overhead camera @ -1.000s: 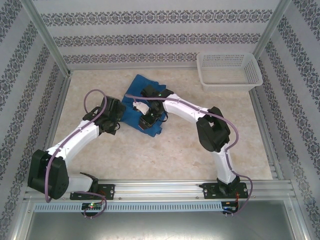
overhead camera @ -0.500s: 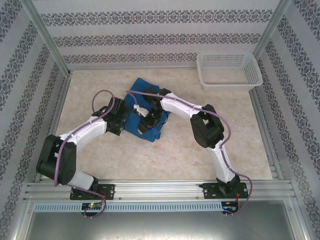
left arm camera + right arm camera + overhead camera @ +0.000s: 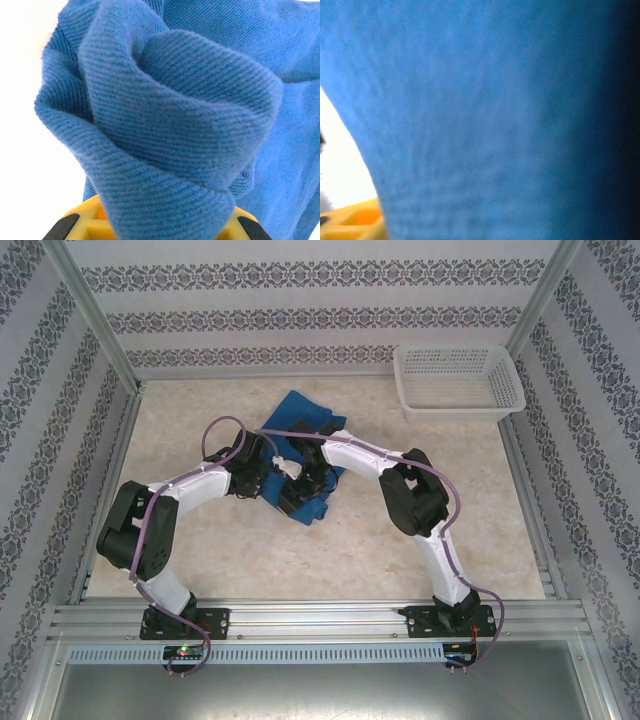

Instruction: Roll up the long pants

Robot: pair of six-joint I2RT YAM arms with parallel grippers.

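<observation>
On the left, the danger is a grip on too little cloth. The left gripper is clamped on a bunched fold of the long pants, and in its wrist view the wad swells out between the yellow fingers. If it holds just 1 layer, a pull could drag that layer loose and undo the fold instead of tightening it. The 2 grippers also work almost touching over the same patch, so they could collide or snag the purple cables.

The right gripper sits just beside the left one, buried in cloth. Its jaws are apart, though its wrist view is blurred blue pressed close to the lens. If the fold is left unsecured, the soft cloth may spring open.

The pants lie on the table a little beyond its middle, well apart from the white basket at the far right. They are plain royal blue with a fine twill weave, lying mostly flat with a bunched fold at the grippers, not a neat roll.
</observation>
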